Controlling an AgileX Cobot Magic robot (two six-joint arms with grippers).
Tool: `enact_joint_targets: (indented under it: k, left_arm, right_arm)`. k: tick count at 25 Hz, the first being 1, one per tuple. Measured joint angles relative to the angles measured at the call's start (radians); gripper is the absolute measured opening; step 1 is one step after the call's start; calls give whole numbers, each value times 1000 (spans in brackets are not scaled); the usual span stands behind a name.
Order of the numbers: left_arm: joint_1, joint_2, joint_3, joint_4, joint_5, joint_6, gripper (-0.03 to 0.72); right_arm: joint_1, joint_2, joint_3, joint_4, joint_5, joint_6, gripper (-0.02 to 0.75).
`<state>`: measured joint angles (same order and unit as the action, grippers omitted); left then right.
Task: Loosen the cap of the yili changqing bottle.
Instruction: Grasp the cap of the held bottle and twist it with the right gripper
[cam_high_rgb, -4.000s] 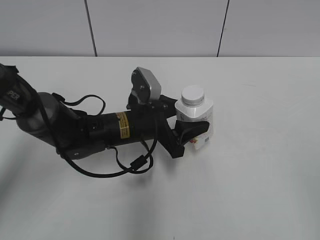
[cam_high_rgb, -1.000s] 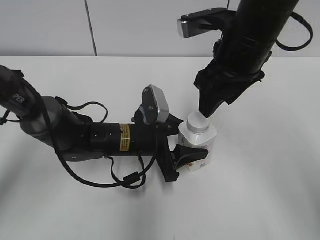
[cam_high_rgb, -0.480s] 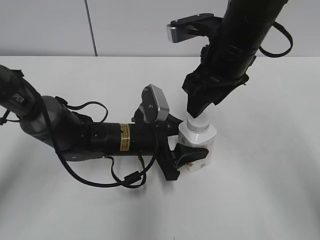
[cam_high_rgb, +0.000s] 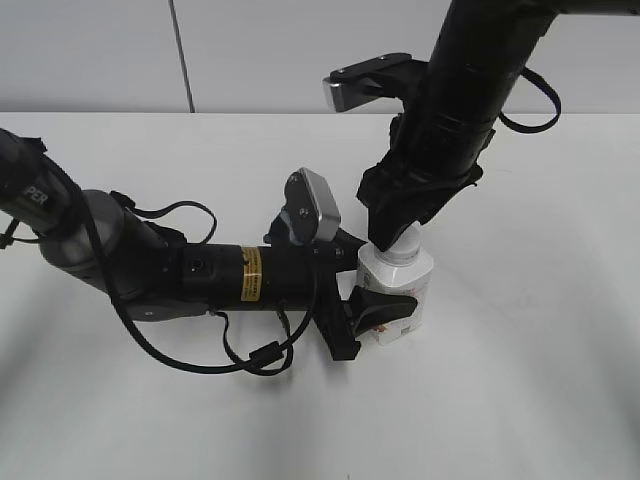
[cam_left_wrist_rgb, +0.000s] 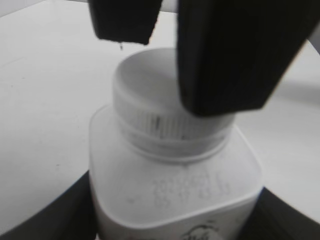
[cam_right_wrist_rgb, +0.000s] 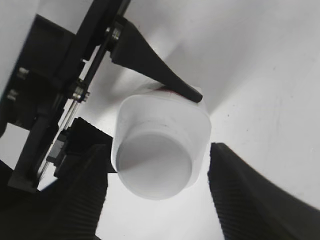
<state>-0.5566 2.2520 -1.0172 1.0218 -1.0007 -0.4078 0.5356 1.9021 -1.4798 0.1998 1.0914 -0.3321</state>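
The white yili changqing bottle (cam_high_rgb: 402, 290) stands upright on the table, pink-red label low on its front. My left gripper (cam_high_rgb: 388, 282) reaches in from the left and is shut on its body, with black fingers (cam_left_wrist_rgb: 47, 217) pressed against both sides. The white cap (cam_high_rgb: 397, 250) sits on the neck, seen from above as a flat disc (cam_right_wrist_rgb: 154, 167). My right gripper (cam_high_rgb: 398, 234) comes down from above and is open. Its ribbed fingers (cam_right_wrist_rgb: 82, 197) straddle the cap with a gap on each side. One right finger (cam_left_wrist_rgb: 235, 55) hides part of the cap (cam_left_wrist_rgb: 145, 102).
The left arm's body and cables (cam_high_rgb: 200, 275) lie low across the table's left half. The right arm (cam_high_rgb: 470, 80) rises steeply over the bottle. A grey panelled wall (cam_high_rgb: 300, 50) closes off the back edge.
The right arm has come down and to the left, bringing its open fingers from above the cap to either side of it. The left arm and the bottle have stayed still.
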Motion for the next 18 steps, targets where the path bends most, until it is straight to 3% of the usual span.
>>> enact_joint_targets:
  k: [12,18]
  left_arm:
    - [-2,-1,0,1,4,-3,447]
    - [-3,-1,-2,-2,8,-5,447]
  right_arm:
    - [49,21,0,-115,-1,14,495]
    - [50,22,0,-114,-1,17,388]
